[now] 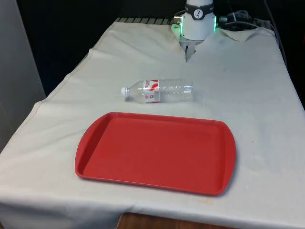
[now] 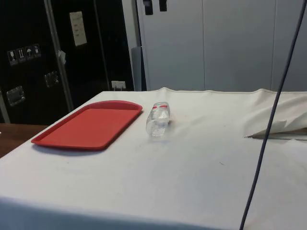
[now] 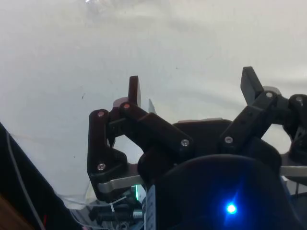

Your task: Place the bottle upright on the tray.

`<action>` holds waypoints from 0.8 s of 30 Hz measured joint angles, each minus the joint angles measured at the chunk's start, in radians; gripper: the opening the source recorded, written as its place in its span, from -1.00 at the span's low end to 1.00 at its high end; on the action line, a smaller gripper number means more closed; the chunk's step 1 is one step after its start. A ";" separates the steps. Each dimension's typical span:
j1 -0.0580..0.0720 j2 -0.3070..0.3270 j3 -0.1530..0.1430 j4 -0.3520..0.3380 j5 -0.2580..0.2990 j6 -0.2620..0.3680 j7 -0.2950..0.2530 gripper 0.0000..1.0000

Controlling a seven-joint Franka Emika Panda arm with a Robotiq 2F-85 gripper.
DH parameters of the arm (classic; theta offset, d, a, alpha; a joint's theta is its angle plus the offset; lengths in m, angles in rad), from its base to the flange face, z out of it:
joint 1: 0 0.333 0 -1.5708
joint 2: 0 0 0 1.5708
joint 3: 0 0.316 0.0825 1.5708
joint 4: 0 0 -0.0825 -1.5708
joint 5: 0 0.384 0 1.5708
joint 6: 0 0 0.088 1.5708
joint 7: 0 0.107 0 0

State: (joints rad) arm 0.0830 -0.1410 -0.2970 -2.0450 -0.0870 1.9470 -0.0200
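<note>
The bottle (image 1: pixel 158 91) lies on its side on the cloth, just short of the red tray (image 1: pixel 155 151), well ahead of my fingers (image 3: pixel 134 90) and below them. Its long axis runs across my line of approach, cap toward the front view's left and base toward its right. My gripper (image 3: pixel 192 88) hangs spread wide and empty near the table's far end. I judge I must reach forward and down, straddling the body crosswise.

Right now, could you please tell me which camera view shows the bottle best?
The front view: the bottle lies side-on beyond the tray, showing cap and label. The side view shows it end-on, base first. The wrist view catches just a glint of it.
</note>
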 measured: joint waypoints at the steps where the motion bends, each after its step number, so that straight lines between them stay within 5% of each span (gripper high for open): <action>1: 0.000 0.001 0.000 -0.003 0.000 0.003 0.000 1.00; 24: 0.006 0.032 0.017 -0.103 0.003 0.161 0.065 1.00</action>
State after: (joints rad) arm 0.0890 -0.1090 -0.2800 -2.1480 -0.0840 2.1080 0.0450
